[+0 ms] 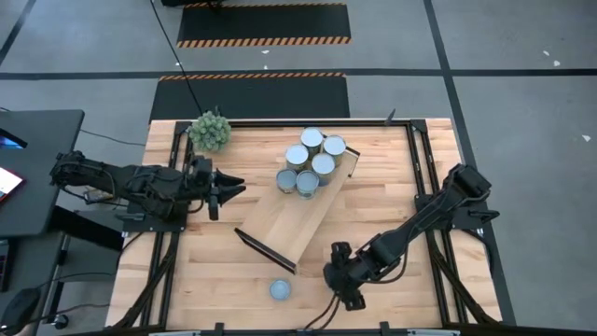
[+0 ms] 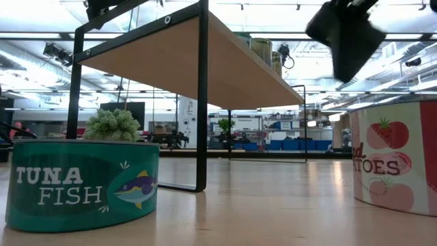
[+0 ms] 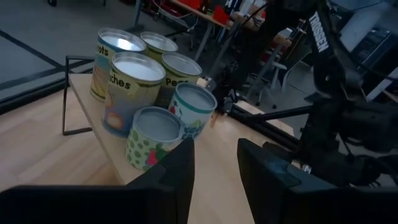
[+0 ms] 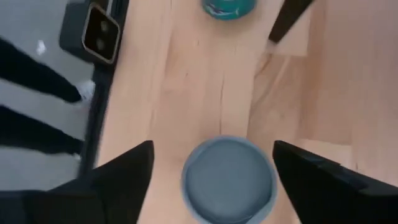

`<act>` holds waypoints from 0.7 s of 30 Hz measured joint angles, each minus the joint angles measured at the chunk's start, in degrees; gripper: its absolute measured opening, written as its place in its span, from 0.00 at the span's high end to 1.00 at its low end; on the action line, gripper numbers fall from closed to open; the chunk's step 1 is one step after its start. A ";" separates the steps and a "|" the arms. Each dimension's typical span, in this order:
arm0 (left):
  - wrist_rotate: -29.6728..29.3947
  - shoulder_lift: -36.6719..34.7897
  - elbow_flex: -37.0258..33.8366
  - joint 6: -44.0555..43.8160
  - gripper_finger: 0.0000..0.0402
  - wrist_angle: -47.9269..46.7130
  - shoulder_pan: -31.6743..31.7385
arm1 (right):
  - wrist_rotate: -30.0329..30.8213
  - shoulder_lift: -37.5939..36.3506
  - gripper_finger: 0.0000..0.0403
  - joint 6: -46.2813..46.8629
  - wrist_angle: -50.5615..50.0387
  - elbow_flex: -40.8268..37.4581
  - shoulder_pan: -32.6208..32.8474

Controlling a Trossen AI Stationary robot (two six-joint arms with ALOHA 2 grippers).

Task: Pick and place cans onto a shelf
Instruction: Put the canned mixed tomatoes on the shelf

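1. On the near tabletop in the low view, a teal can reads "TUNA FISH" beside a fish drawing, and a white-and-red can at the frame's edge shows tomatoes and the letters "TOES".
2. Up on the shelf, 6 cans stand clustered at its far end; the left wrist view shows part-words "Peas" and "ches" on 2 of them, and "TROSSEN" on the right arm.
3. Only 1 can shows on the table in the high view, near the front edge, off the shelf's near end.
4. Right gripper hovers near the table's front; its fingers stand wide on either side of a grey-topped can, not touching it.
5. Left gripper waits just beside the shelf, fingers narrowly parted, holding nothing.
6. Pale wood planks form the tabletop; a small green plant sits at its far left corner.
7. Beyond the table lies grey floor with hazard-striped mats, and a bright workshop hall.
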 joint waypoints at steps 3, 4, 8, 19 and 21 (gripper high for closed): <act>-0.34 0.02 0.00 -0.01 0.68 -0.13 0.00 | 0.47 0.23 0.10 -6.37 0.18 -0.32 -0.02; -0.36 0.02 0.00 -0.03 0.68 -0.06 0.00 | 0.73 0.35 0.08 -8.80 0.40 -0.33 -0.02; -0.47 0.02 0.00 -1.14 0.68 -0.35 0.00 | 1.03 1.32 0.05 -13.99 0.38 -0.35 0.09; -0.52 0.07 0.00 -1.52 0.68 -2.03 0.00 | -1.07 4.29 0.06 -15.97 -1.97 -0.46 0.15; -0.52 0.07 0.00 -1.54 0.68 -2.26 0.00 | -1.04 4.76 0.06 -16.21 -1.62 -0.61 0.15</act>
